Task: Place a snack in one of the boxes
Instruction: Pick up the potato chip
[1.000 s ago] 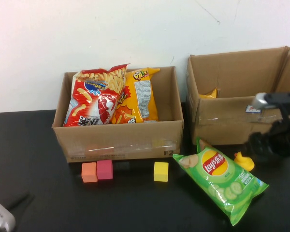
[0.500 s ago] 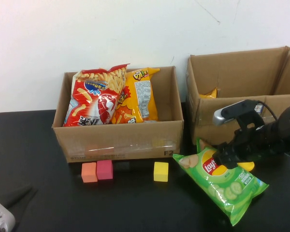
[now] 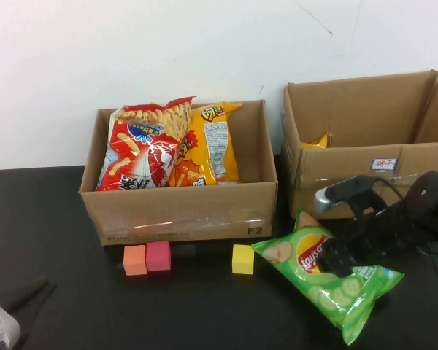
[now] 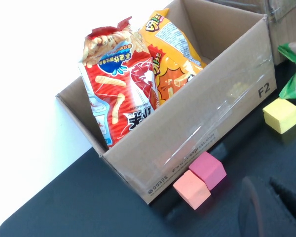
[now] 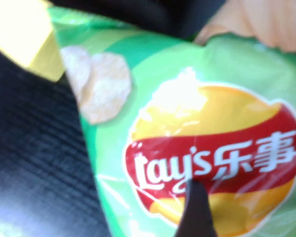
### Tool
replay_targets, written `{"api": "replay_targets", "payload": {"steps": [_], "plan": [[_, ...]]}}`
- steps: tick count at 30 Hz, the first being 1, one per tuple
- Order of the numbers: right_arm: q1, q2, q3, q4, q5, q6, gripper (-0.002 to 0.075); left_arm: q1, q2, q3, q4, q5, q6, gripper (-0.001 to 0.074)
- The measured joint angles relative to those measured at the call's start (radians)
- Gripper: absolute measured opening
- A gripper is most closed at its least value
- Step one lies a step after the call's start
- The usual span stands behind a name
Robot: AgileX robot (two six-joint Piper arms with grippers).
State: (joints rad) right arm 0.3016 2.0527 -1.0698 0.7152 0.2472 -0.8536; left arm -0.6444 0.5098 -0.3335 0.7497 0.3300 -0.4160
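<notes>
A green Lay's chip bag [image 3: 323,277] lies flat on the black table in front of the right cardboard box [image 3: 336,182]. My right gripper [image 3: 333,257] is low on the bag's logo, open. In the right wrist view the bag [image 5: 187,123] fills the frame and one dark fingertip [image 5: 195,200] rests on its logo. The left cardboard box [image 3: 179,213] holds a red snack bag [image 3: 142,149] and an orange snack bag [image 3: 208,146]. My left gripper [image 3: 0,329] hangs shut and empty over the table's near left corner.
Orange [image 3: 134,260], pink [image 3: 158,256] and yellow [image 3: 242,259] cubes stand in front of the left box. A yellow item [image 3: 317,140] shows inside the right box. The left wrist view shows the left box [image 4: 212,113] and the cubes.
My right arm has come down and to the left from beside the right box onto the green bag. The bag has slid a little left. The small yellow duck is now hidden behind the arm.
</notes>
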Motion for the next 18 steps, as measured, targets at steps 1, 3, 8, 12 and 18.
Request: {"api": "replay_targets", "payload": {"steps": [1,3,8,12,18], "plan": [[0.0,0.0,0.0,0.0,0.017,0.0,0.047,0.0,0.0,0.0,-0.001,0.0,-0.002,-0.0001],[0.0,0.0,-0.001,0.0,0.046,0.0,0.0457,0.0,0.0,0.0,0.001,0.0,-0.002,-0.0001],[0.0,0.0,-0.007,0.006,0.089,0.0,0.0295,0.0,0.0,0.0,0.001,0.0,-0.002,-0.0001],[0.0,-0.006,-0.01,0.019,0.103,0.0,0.0113,0.0,0.0,0.0,0.001,0.0,-0.002,-0.0001],[-0.004,-0.012,-0.026,0.025,0.159,0.0,0.0083,0.0,0.0,0.0,0.004,0.0,-0.002,-0.0001]]}}
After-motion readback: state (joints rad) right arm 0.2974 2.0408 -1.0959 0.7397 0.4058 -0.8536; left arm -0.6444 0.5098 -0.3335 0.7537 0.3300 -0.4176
